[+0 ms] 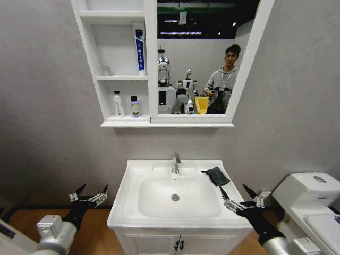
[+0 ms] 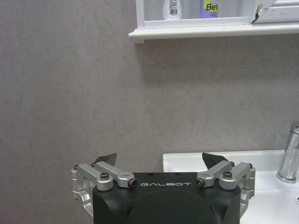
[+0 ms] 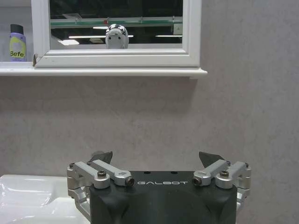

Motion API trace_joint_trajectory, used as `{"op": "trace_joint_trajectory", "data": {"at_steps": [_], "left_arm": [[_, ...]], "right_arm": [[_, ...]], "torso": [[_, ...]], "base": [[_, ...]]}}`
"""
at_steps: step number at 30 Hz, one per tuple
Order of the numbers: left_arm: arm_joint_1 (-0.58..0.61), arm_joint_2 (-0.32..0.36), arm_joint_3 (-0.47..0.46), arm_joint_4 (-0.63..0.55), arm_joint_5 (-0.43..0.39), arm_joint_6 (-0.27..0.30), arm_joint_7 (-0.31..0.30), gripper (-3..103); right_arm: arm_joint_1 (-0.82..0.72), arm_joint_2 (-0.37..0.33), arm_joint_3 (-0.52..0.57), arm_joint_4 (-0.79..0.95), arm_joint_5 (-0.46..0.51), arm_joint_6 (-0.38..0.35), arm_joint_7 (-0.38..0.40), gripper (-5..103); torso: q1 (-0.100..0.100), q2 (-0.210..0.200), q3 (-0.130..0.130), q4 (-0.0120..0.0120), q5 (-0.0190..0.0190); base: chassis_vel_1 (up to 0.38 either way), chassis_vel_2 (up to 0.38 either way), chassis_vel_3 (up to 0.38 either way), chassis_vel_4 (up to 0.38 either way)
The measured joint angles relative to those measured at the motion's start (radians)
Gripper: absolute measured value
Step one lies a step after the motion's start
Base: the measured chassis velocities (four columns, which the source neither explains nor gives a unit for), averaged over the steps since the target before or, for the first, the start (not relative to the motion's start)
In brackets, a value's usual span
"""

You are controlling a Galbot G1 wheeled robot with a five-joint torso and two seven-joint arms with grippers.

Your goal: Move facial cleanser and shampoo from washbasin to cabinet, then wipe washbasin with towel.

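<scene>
The washbasin (image 1: 133,204) stands against the grey wall, its chrome tap (image 1: 176,163) at the middle of the back rim and its bowl bare. The towel (image 1: 217,176), a small dark folded cloth, lies on the basin's rim just right of the tap, at the back right corner.

Above the washbasin hangs the cabinet (image 1: 150,64), open shelves on its left part and a mirror (image 1: 204,53) on its right. On the lowest shelf, straight above the basin's left half, a white bottle (image 1: 118,104) and a purple bottle (image 1: 135,107) with a dark cap stand upright side by side, apart from each other. On the middle shelf a tall blue and white tube (image 1: 139,50) stands upright against the divider next to the mirror.

The left hand (image 1: 92,193) hangs beside the washbasin's left edge, near its front corner and off the rim, fingers spread wide and holding nothing. The right hand (image 1: 237,197) sits over the basin's front right corner, below the towel and clear of it, fingers likewise spread wide and bare. A white toilet (image 1: 311,199) stands to the right of the washbasin
</scene>
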Motion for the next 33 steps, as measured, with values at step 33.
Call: {"op": "trace_joint_trajectory", "data": {"at_steps": [33], "left_arm": [[0.0,0.0,0.0,0.0,0.0,0.0,0.0,100]], "right_arm": [[-0.001,0.062,-0.009,0.0,-0.037,0.006,0.027,100]], "torso": [[0.0,0.0,0.0,0.0002,0.0]], "base": [[0.002,-0.003,-0.002,0.003]]}}
